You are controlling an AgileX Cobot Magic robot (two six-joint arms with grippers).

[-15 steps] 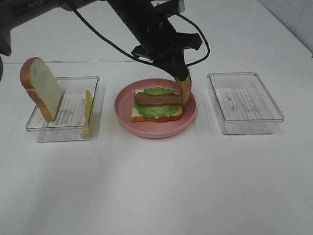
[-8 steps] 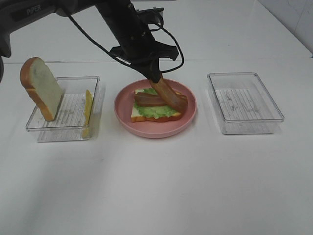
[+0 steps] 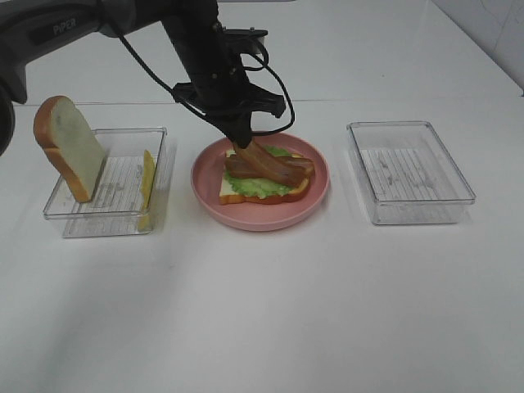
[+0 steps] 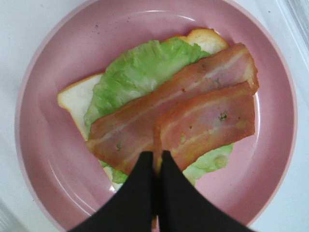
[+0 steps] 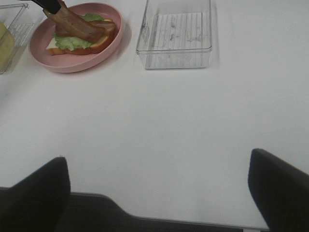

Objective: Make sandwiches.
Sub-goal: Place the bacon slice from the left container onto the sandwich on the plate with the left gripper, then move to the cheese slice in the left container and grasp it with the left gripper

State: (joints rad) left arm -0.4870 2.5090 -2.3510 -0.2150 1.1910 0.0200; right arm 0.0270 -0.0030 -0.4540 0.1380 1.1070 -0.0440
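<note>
Sandwich [image 3: 246, 187] — I log it on the pink plate [image 3: 205, 176]: bread, lettuce [image 4: 140, 72], one meat strip [image 4: 135, 125] lying flat. Left fingers [image 4: 137, 193], above the plate, clenched on the end of a second strip [image 4: 207, 121]. Right fingers [image 5: 36, 193] — spread wide, grasping nothing, well off the plate over the bench [image 5: 154, 121].

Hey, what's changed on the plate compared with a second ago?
The left gripper swung left from the right edge of the pink plate and came down, so the second meat strip, which had hung upright, now lies slanted across the first meat strip on the lettuce. The gripper is still shut on it. The plate, leaning bread slice, cheese, left tray and right tray stayed put.
</note>
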